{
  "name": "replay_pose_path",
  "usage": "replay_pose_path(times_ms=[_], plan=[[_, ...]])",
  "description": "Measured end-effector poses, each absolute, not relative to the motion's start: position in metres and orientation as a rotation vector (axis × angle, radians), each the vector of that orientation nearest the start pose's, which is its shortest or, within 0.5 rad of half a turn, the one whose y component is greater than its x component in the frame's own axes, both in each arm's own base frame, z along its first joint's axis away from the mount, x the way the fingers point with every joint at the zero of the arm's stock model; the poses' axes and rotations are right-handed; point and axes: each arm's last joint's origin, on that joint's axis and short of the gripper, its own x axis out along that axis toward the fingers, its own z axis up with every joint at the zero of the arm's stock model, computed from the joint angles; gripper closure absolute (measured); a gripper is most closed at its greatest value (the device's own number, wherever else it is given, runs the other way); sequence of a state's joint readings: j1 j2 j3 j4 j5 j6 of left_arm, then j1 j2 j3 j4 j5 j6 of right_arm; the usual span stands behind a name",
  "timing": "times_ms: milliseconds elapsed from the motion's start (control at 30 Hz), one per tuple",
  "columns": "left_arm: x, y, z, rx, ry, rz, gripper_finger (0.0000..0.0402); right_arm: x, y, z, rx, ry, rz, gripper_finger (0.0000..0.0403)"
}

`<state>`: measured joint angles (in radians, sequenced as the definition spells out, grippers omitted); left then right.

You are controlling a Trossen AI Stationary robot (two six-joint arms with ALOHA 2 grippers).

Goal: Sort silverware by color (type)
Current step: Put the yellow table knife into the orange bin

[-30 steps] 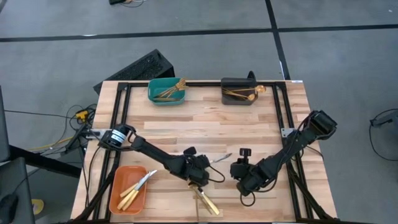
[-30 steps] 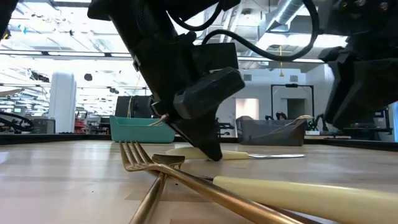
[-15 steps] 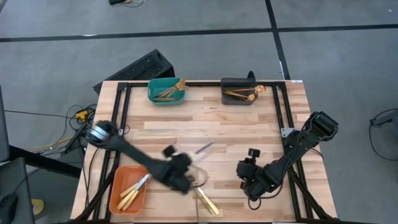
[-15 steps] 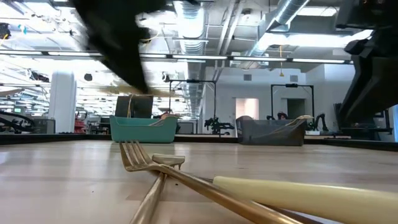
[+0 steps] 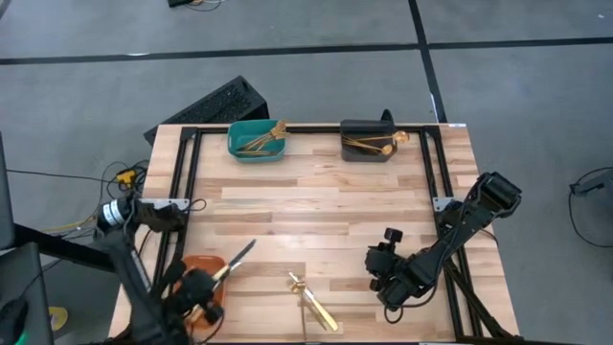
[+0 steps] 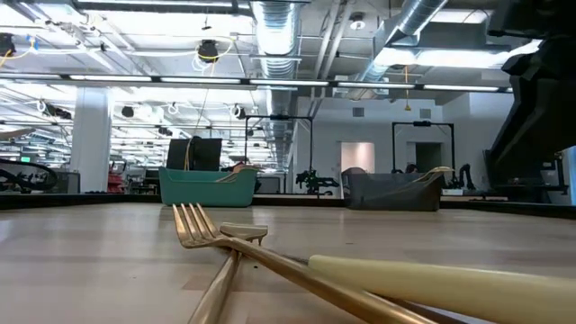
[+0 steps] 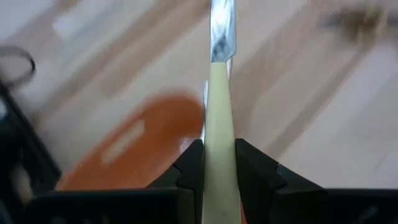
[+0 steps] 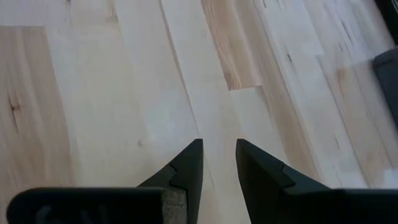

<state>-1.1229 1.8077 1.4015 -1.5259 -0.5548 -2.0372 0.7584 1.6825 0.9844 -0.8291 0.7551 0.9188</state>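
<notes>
Overhead, the left gripper [image 5: 203, 292] hung above the orange bin [image 5: 189, 269] at the table's near left corner, its fingers [image 7: 190, 167] clamped on the pale handle of a knife [image 7: 217, 106] whose silver blade pointed out over the wood. In the left wrist view the orange bin lay just below that knife, with pale-handled pieces blurred inside it. The right gripper [image 5: 383, 278] waited low over bare planks on the right side of the table — its jaws a little apart, nothing between them. Loose silverware remained near the front edge: a gold fork [image 6: 200, 225] lay crossed with a cream-handled piece [image 6: 432, 279]. At the far edge, the teal bin [image 5: 256, 142] held gold pieces, and the dark grey bin [image 5: 368, 142] held more — one spoon bowl poked past its rim.
</notes>
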Motion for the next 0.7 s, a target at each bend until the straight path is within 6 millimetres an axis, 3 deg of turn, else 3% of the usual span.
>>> replay_pose_path(times_ms=[100, 400, 700], plan=[[0.131, -0.275, 0.22, -0.285, 0.948, 0.806, 0.0349, 0.217, 0.177, 0.166, -0.22, 0.948, -0.469, 0.0282], [0.12, -0.301, 0.176, -0.277, 1.157, 0.882, 0.0339, 0.216, 0.178, 0.165, -0.219, 0.955, -0.463, 0.0282], [0.12, -0.3, 0.178, -0.252, 1.115, 0.873, 0.0334, 0.218, 0.176, 0.165, -0.206, 0.971, -0.465, 0.0282]])
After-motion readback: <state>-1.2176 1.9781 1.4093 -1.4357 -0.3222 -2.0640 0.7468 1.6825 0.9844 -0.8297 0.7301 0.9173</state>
